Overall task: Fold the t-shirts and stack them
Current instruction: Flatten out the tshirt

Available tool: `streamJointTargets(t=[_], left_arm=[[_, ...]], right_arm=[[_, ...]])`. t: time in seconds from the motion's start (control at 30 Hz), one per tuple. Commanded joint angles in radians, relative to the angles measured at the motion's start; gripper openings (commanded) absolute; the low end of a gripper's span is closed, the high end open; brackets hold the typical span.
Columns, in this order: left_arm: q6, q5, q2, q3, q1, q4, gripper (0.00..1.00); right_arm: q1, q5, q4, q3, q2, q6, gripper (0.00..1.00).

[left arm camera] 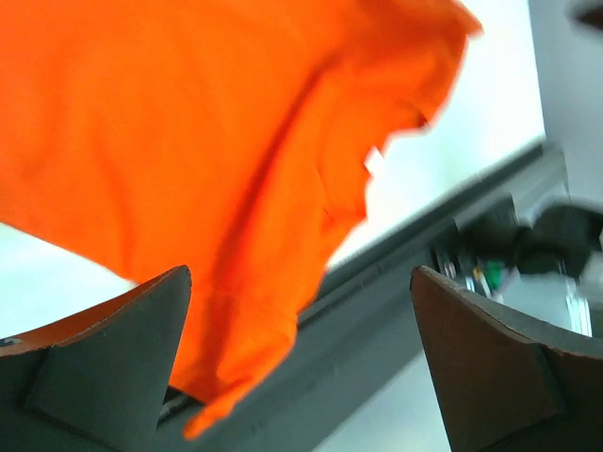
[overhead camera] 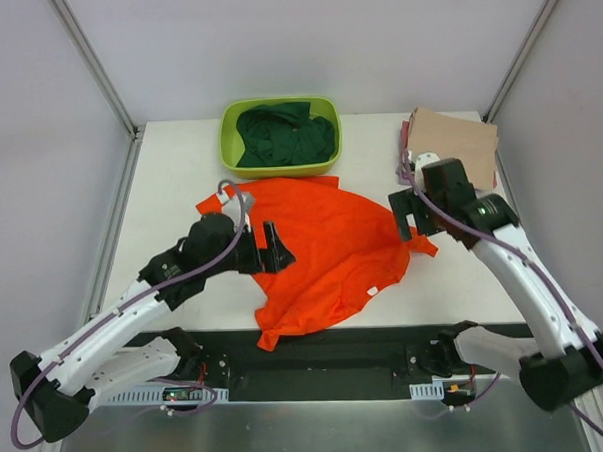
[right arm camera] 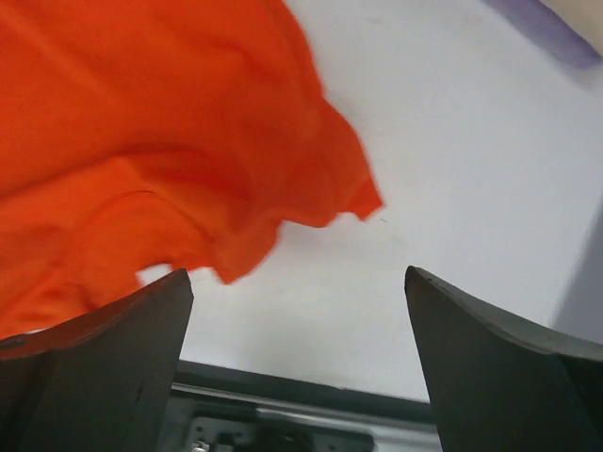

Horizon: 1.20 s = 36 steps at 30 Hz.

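Note:
The bright orange t-shirt (overhead camera: 318, 250) lies spread and rumpled on the white table, its lower tip hanging over the front edge; it also shows in the left wrist view (left arm camera: 188, 141) and the right wrist view (right arm camera: 141, 160). My left gripper (overhead camera: 273, 249) is open and empty at the shirt's left side. My right gripper (overhead camera: 409, 217) is open and empty at the shirt's right edge. A dark green t-shirt (overhead camera: 283, 135) is bunched in the tub. A folded tan t-shirt (overhead camera: 456, 139) tops a stack at the back right, with reddish and lilac edges showing beneath.
The lime-green plastic tub (overhead camera: 279, 167) stands at the back centre. A black rail (overhead camera: 327, 350) runs along the table's front edge between the arm bases. Metal frame posts rise at the back corners.

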Motion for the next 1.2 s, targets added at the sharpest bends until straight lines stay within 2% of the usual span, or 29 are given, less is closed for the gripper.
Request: streamJointTargets(t=[0.0, 0.07, 0.13, 0.2, 0.3, 0.4, 0.47, 0.53, 0.6, 0.73, 0.9, 1.0, 1.17], left_arm=[[0.09, -0.074, 0.161, 0.132, 0.202, -0.017, 0.99], [0.124, -0.063, 0.257, 0.175, 0.276, 0.009, 0.99], [0.153, -0.076, 0.377, 0.23, 0.323, 0.019, 0.99], [0.16, -0.024, 0.486, 0.289, 0.382, 0.026, 0.99], [0.172, -0.036, 0.647, 0.369, 0.442, 0.04, 0.99], [0.186, 0.032, 0.817, 0.444, 0.505, 0.042, 0.99], [0.178, 0.02, 0.908, 0.482, 0.525, 0.045, 0.99], [0.163, 0.082, 0.971, 0.502, 0.546, 0.037, 0.99], [0.155, 0.076, 1.005, 0.501, 0.546, 0.046, 0.99], [0.153, 0.043, 1.0, 0.443, 0.557, 0.042, 0.99], [0.103, 0.018, 0.89, 0.276, 0.558, 0.04, 0.99], [0.055, 0.058, 0.78, 0.136, 0.542, 0.042, 0.99], [-0.063, 0.015, 0.508, -0.068, 0.439, 0.042, 0.99]], right_arm=[[0.086, -0.425, 0.189, -0.159, -0.201, 0.205, 0.96], [0.173, -0.592, 0.313, -0.226, -0.216, 0.255, 0.96], [0.248, -0.666, 0.398, -0.271, -0.177, 0.305, 0.96], [0.308, -0.647, 0.461, -0.297, -0.098, 0.391, 0.96], [0.341, -0.618, 0.463, -0.293, 0.059, 0.446, 0.96], [0.341, -0.53, 0.451, -0.294, 0.158, 0.457, 0.96], [0.328, -0.484, 0.409, -0.28, 0.221, 0.463, 0.96], [0.305, -0.489, 0.4, -0.277, 0.285, 0.471, 0.96], [0.272, -0.484, 0.402, -0.28, 0.337, 0.459, 0.96], [0.174, -0.47, 0.389, -0.27, 0.42, 0.414, 0.96], [0.023, -0.472, 0.313, -0.121, 0.575, 0.319, 0.96], [-0.037, -0.486, 0.242, 0.061, 0.695, 0.266, 0.96], [-0.055, -0.472, 0.115, 0.442, 0.889, 0.183, 0.96]])
